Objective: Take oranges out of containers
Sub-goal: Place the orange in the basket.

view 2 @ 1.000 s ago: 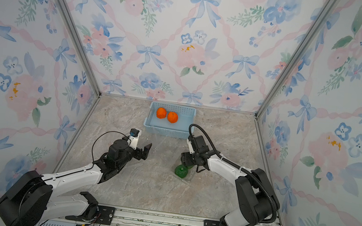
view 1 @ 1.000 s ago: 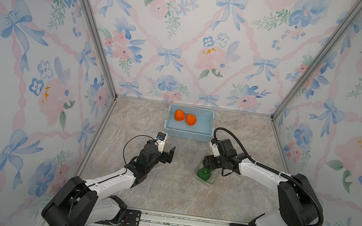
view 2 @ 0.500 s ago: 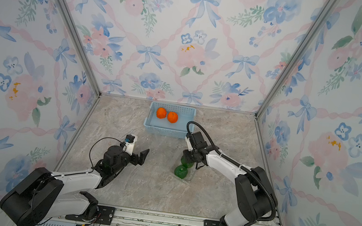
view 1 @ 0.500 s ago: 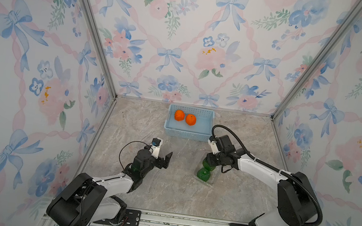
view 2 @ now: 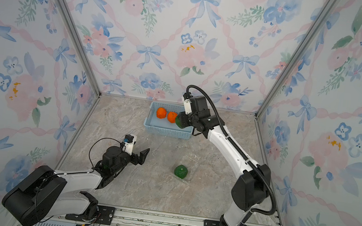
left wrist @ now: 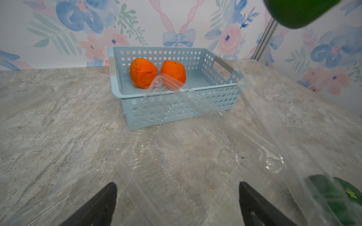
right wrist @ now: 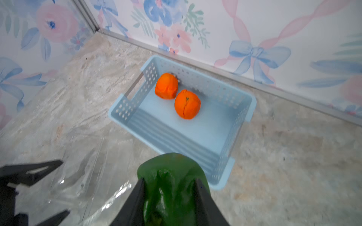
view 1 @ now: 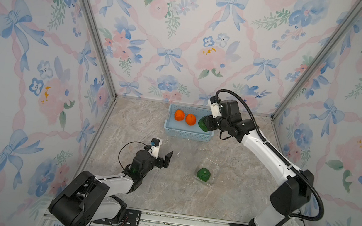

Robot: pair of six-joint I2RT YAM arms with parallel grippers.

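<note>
in a top view the right gripper (view 1: 205,125) clamped a green orange (view 1: 202,123) above the blue basket (view 1: 186,135), beside two bright oranges (view 1: 190,119). the other green orange (view 1: 203,174) sat in a clear tray (view 1: 214,170). left wrist view: the left gripper (left wrist: 176,195) gaped wide, empty. right wrist view: both jaws pinched the green orange.

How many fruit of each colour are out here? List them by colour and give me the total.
Orange fruit: 2, both in the blue basket
Green fruit: 2, one in the right end effector, one in the clear tray
Total: 4
</note>
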